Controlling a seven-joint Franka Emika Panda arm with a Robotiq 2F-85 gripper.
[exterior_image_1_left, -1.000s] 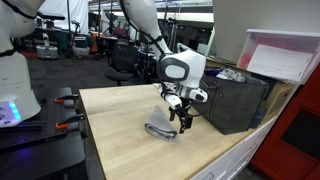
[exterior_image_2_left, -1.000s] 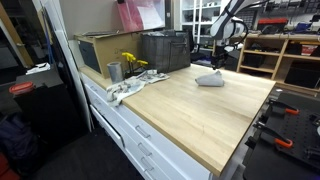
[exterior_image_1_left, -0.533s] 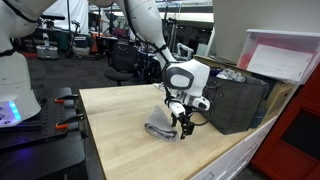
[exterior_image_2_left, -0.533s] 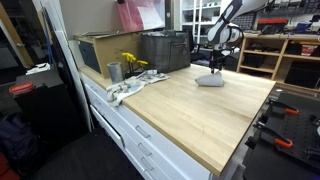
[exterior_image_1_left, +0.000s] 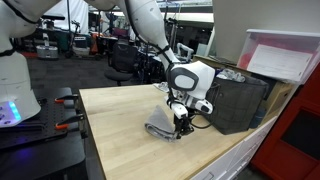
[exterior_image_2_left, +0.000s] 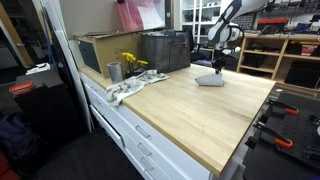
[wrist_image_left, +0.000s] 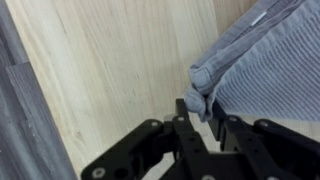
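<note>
- grey cloth (wrist_image_left: 262, 66) lay crumpled on the table (exterior_image_1_left: 115, 135), near the far side by the dark crate (exterior_image_1_left: 236, 102); same cloth seen in both exterior views (exterior_image_2_left: 209, 80)
- gripper (wrist_image_left: 203, 112) was down on the cloth's near edge; in the wrist view the jaws were clenched on the rolled hem, with a small fold of ribbed fabric pinched between them; rest of the cloth was bunched up in a raised mound beside the gripper
- in an exterior view the gripper (exterior_image_1_left: 182, 124) stood upright over the cloth's crate-side end, tips at table level
- step in hand, by my read: securing the pinch on the hem; cloth not yet lifted
- any next move calls for a firm hold on that thin fold; only a small bit was caught, so it could slip out
- versus 1.0 s ago: gripper had come lower, from just above the cloth down onto it; cloth itself had not shifted; jaws had gone from wide open to mostly closed since 0.5 s ago
- further off: metal cup (exterior_image_2_left: 114, 71) with yellow-handled tools beside it and a white rag (exterior_image_2_left: 124, 91) at the table's other end, well apart from the cloth
</note>
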